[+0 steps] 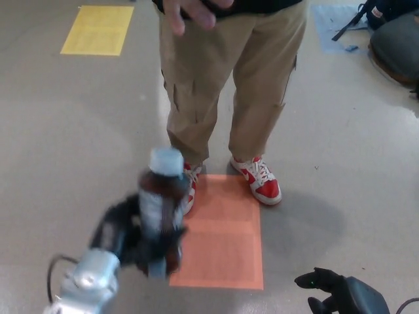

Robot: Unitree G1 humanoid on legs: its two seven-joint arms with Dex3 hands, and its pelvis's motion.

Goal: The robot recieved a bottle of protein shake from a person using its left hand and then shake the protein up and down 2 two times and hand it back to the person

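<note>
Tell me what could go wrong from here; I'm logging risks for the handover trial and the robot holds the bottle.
The bottle looks motion-blurred in the left hand, whose fingers wrap only its lower part; with so much of it above the grip, it could slip or tip during a shake. The person's red shoes stand near by on the orange floor mark, so a dropped bottle might hit their feet.

No writing can be read anywhere. The bottle (160, 209) carries a pale label down its dark body, but motion blur smears it and no word, brand or number comes through. The orange floor mat (226, 242) just beside the bottle is plain, and the yellow floor mat (98, 29), well apart from the bottle, is equally unmarked.
</note>
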